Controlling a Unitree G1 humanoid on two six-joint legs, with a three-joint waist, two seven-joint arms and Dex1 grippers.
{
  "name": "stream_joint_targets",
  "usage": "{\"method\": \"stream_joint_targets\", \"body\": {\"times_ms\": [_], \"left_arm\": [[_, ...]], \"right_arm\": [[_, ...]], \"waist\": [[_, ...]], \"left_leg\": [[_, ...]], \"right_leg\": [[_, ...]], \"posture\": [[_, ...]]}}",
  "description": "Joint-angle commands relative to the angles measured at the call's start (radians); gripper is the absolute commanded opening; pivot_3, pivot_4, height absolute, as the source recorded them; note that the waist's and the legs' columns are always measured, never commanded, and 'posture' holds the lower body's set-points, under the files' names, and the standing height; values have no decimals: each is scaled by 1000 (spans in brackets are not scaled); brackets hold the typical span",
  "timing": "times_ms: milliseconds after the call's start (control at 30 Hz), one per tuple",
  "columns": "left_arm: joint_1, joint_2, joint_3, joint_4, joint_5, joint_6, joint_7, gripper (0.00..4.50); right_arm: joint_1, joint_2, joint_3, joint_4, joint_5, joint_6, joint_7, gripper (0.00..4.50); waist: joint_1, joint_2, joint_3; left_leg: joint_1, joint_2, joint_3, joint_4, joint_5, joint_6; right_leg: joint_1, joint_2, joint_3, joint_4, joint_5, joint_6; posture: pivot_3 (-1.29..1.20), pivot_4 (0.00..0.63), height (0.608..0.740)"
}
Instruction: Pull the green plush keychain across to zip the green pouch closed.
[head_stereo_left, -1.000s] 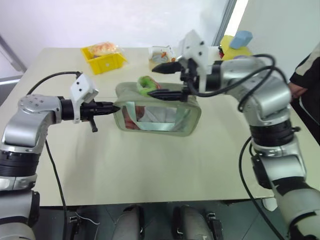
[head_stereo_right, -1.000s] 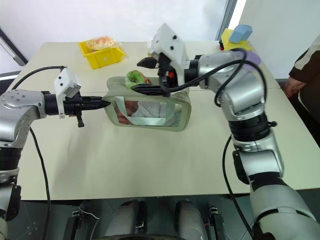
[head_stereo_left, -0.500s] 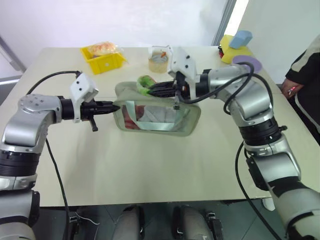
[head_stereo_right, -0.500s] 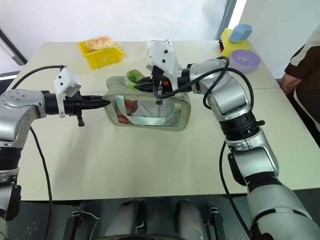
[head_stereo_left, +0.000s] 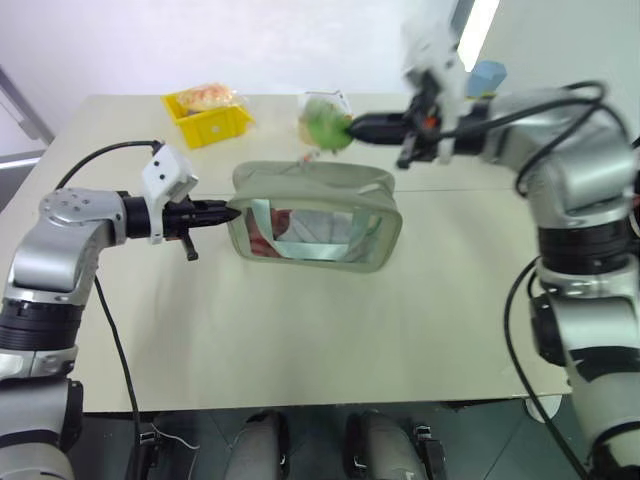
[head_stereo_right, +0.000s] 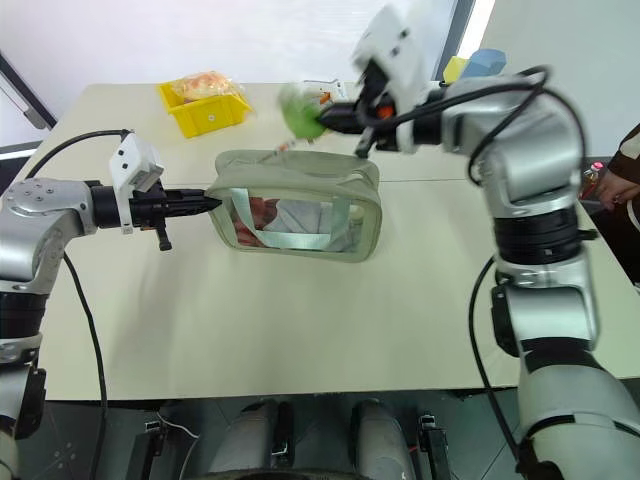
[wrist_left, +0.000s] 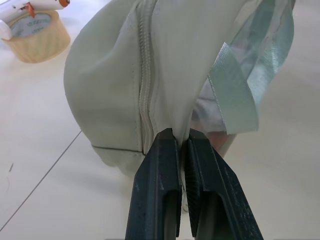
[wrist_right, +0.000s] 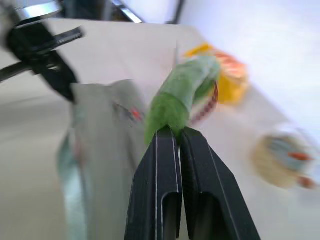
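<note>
On the left, the robot's left end effector (head_stereo_left: 226, 213) has its two black fingers clamped on the fabric at the left end of the green pouch (head_stereo_left: 315, 215), right beside the zipper seam, as the left wrist view shows. The pouch sits near the middle of the pale desk (head_stereo_left: 300, 340). It is a boxy case of soft sage-green cloth with rounded corners, a zipper along its top, and a clear, shiny plastic window facing the robot, through which something reddish shows behind a pale ribbon-like strap.

Behind it to the left stands a yellow bin (head_stereo_left: 208, 118) of hard plastic, holding wrapped packets. Farther right, a roll of tape (wrist_left: 34, 35) sits near the back of the desk.

Above the pouch's top, towards the right, hangs the green plush keychain (head_stereo_left: 324, 124), a bright, long, curved shape, blurred here. The right end effector (head_stereo_left: 352, 127) has its fingers closed on the plush, raised clear of the pouch top. A thin link appears to run from the plush down to the zipper, though it is too faint to be sure.

To do this step well, the pull should probably run low and along the zipper line rather than upward, while the left grip holds the pouch end firm so the cloth stays taut and the slider glides. How far the zipper is closed cannot be told.
</note>
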Motion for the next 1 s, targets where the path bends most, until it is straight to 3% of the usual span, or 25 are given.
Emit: {"method": "stream_joint_targets", "body": {"times_ms": [33,267,467,567,733,1000], "left_arm": [[1,5,20,-10,-3,-11,3,0],[-23,-18,1,31,7,-30,2,0],[-73,-43,-24,89,30,-61,-18,0],[-80,-47,-25,96,36,-66,-22,0],[-53,-34,-11,59,27,-52,-21,0],[-4,-17,19,-19,9,-7,5,0]], "right_arm": [[38,-84,-89,-93,-5,88,-79,142],[176,-168,-173,-156,-17,151,-198,142],[174,-68,-121,-259,87,132,-166,142],[133,18,-81,-283,146,148,-156,1034],[83,109,126,-256,67,-31,-93,3424],[47,188,264,-61,-72,-216,-73,3424]], "waist": [[1,0,0],[1,0,0],[0,0,0],[-1,0,0],[1,0,0],[-2,0,0]], "left_leg": [[0,0,0,0,0,0],[0,0,0,0,0,0],[0,0,0,0,0,0],[0,0,0,0,0,0],[0,0,0,0,0,0],[0,0,-1,0,0,0]], "right_leg": [[0,0,0,0,0,0],[0,0,0,0,0,0],[0,0,0,-1,0,0],[0,0,0,-1,0,0],[0,0,0,0,0,0],[0,1,0,0,0,0]], "posture": [[0,150,739],[0,150,739],[0,150,739],[0,150,739],[0,150,739],[0,150,739]]}}
